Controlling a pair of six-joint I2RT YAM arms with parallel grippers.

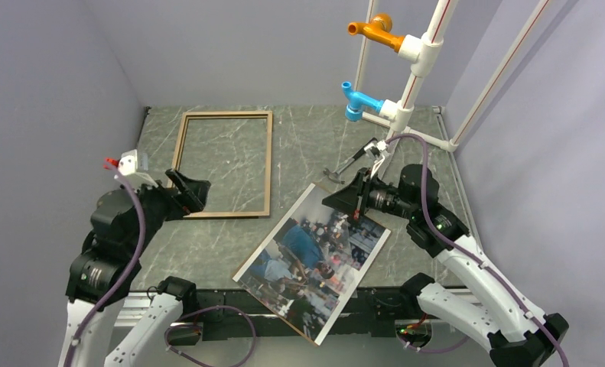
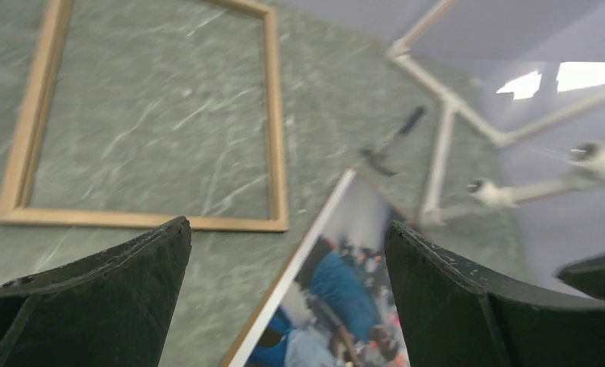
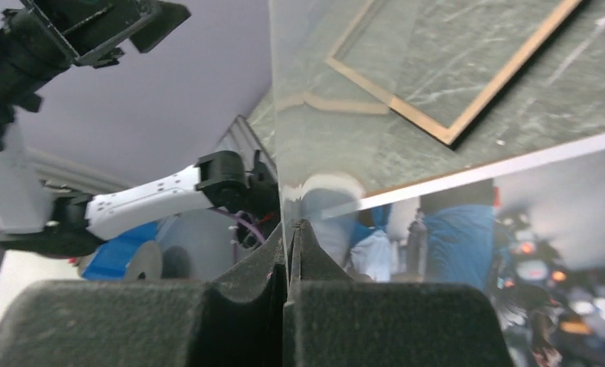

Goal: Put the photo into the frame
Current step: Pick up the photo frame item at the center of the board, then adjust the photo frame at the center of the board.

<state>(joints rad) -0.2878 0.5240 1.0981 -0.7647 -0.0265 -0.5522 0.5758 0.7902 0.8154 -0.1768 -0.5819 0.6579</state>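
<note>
Green marble bench [image 1: 314,145], grey walls. We see the left tool [image 1: 190,189] spread wide and holding nothing, with the frame [image 1: 268,164] just ahead of it, lying flat and open. The right tool [image 3: 287,229] is clenched on what looks like a thin clear sheet [image 1: 346,229]. The photo [image 1: 314,260] lies picture-up directly below it, outside the frame. We judge insertion not yet begun; next comes handling the clear sheet. The sheet's outline is hard to trace, and we cannot tell whether it touches the photo.
</note>
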